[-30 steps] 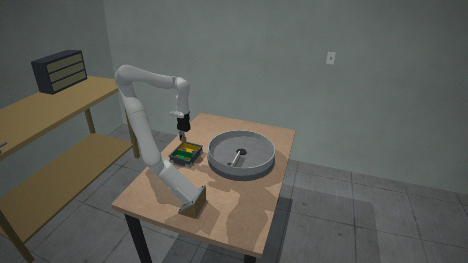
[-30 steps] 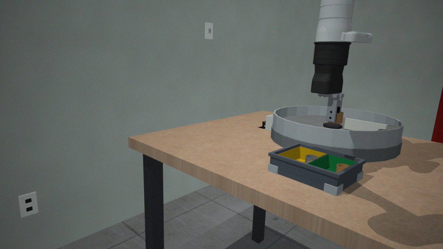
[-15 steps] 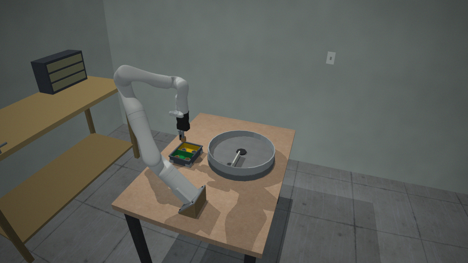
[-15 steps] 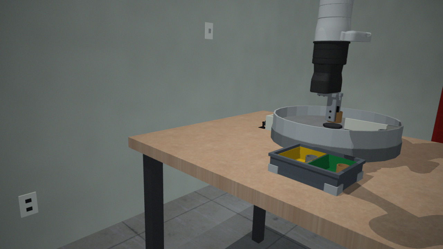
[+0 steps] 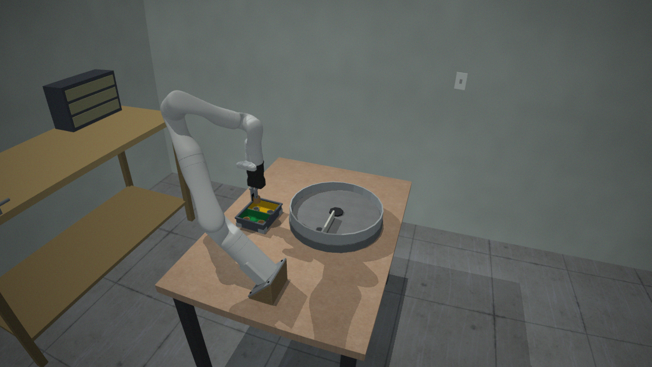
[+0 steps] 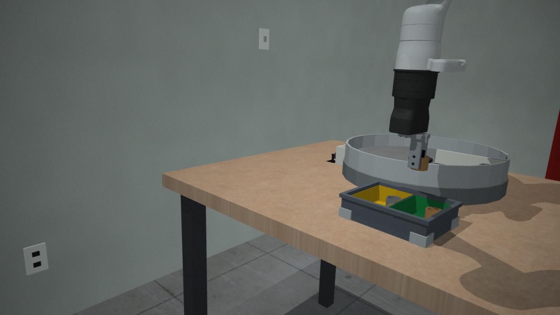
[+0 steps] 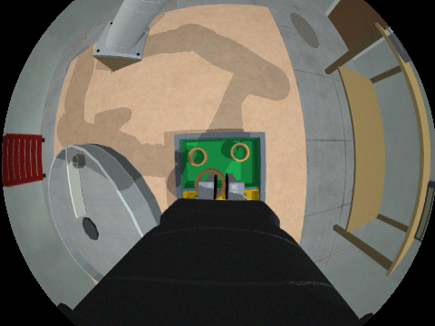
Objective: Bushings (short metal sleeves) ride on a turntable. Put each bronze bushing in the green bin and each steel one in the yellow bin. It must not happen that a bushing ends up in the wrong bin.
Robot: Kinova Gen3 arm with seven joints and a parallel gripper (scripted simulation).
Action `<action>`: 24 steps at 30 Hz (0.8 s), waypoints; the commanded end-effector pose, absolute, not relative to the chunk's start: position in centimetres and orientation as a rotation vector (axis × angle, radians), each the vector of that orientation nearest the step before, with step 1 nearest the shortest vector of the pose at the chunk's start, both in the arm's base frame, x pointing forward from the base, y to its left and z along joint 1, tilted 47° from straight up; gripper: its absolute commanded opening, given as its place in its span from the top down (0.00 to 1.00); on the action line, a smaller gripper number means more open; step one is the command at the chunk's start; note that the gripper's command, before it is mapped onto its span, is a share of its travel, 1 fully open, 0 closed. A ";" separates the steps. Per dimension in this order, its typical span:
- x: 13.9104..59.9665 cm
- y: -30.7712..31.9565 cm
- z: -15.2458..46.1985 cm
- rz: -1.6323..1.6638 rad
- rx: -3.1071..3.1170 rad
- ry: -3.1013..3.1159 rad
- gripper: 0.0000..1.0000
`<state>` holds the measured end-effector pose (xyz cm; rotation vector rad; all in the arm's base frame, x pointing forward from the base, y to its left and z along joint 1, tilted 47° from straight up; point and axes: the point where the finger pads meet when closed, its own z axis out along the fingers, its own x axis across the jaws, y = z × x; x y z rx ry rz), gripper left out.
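From the wrist view, the black gripper body blocked nearly all of the yellow bin, leaving slivers. The fingers covered most of the bronze bushing. At three o'clock, the exterior frame cut off a red object.
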<state>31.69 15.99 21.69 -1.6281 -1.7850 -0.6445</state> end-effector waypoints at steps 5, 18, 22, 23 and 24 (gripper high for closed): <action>31.1 17.0 20.8 -0.633 -1.617 -1.782 1.00; 30.6 20.0 18.0 -0.634 -1.617 -1.782 1.00; 30.5 20.3 17.7 -0.634 -1.617 -1.782 1.00; 30.5 20.3 17.7 -0.634 -1.617 -1.782 1.00; 30.5 20.3 17.7 -0.634 -1.617 -1.782 1.00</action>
